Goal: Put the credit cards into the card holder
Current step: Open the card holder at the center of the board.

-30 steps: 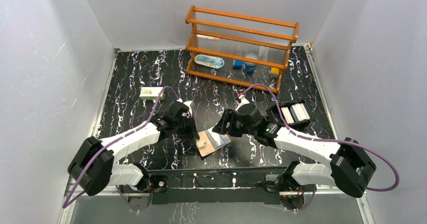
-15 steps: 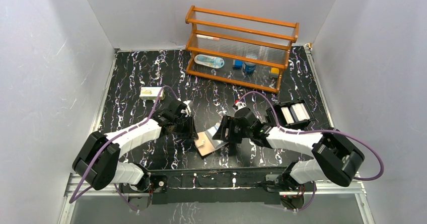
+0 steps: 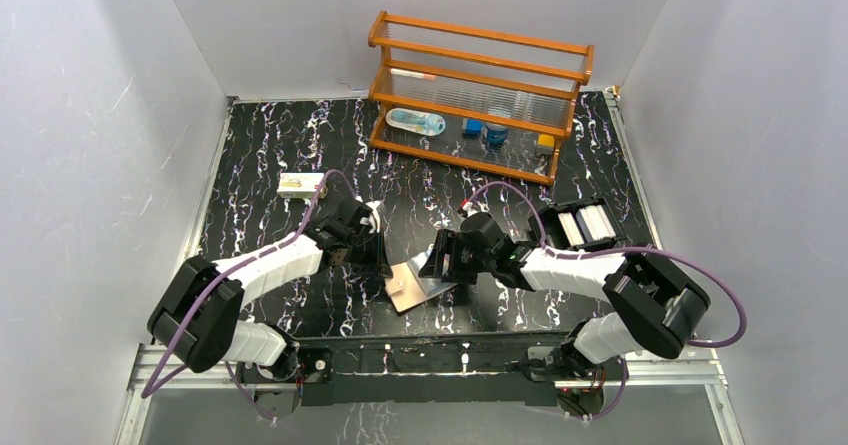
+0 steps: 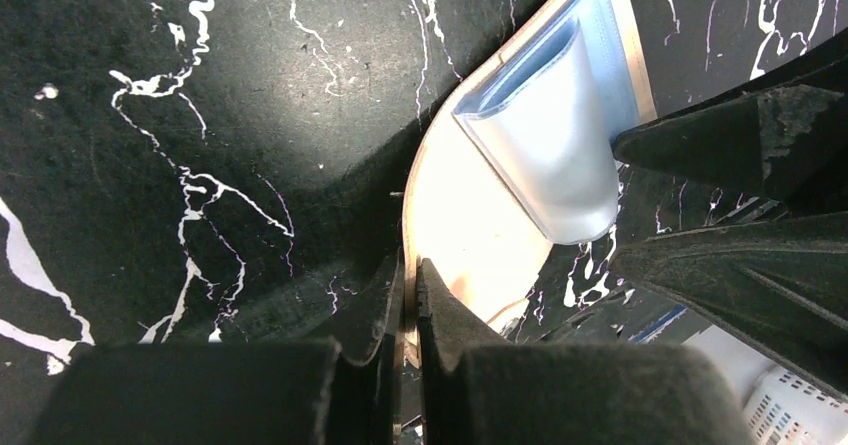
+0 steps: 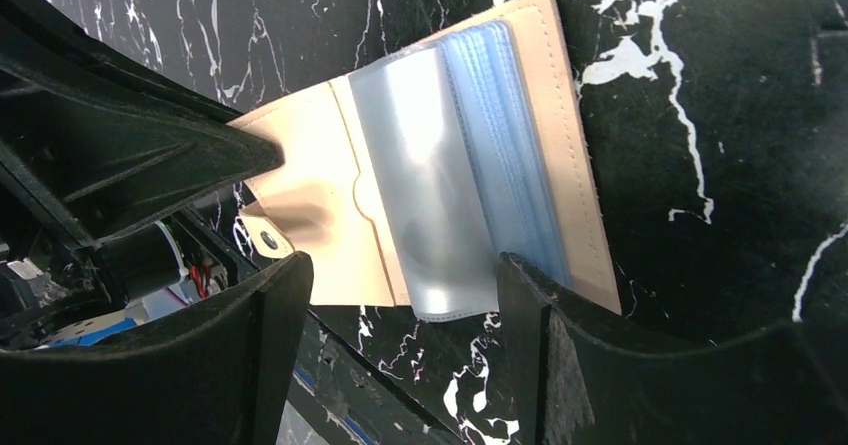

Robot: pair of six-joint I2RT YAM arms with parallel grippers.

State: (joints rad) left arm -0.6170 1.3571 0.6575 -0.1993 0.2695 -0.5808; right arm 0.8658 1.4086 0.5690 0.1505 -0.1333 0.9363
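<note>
Lying open near the front edge of the black marbled table (image 3: 260,145), between the two arms: card holder (image 3: 415,287), tan, inner side up, with a fan of clear bluish sleeves (image 5: 440,165) along its right half.

Left gripper (image 3: 383,263) squeezed fully together on the thin edge of the tan left cover, lifting that cover off the table in an upward curve, as seen from the left wrist.

Right gripper (image 3: 443,265) spread wide, gripping nothing, hanging just over the sleeves with one finger to either side of them. Cannot tell whether the fingertips touch the plastic.

Top sleeve bowed up and away from the rest. Snap stud (image 5: 268,240) showing on a small tab at the left cover's edge, seen from the right wrist. Cannot tell whether any sleeve already has a card in it.

Of the credit cards, no clear sighting: the pale yellowish thing is a small box on the table, well apart from the card holder, beyond and to the left of the left gripper.

Far back, wooden rack (image 3: 480,85) with small items on its lower shelf. Just beside the right arm, black tray (image 3: 585,225) holding white pieces.
</note>
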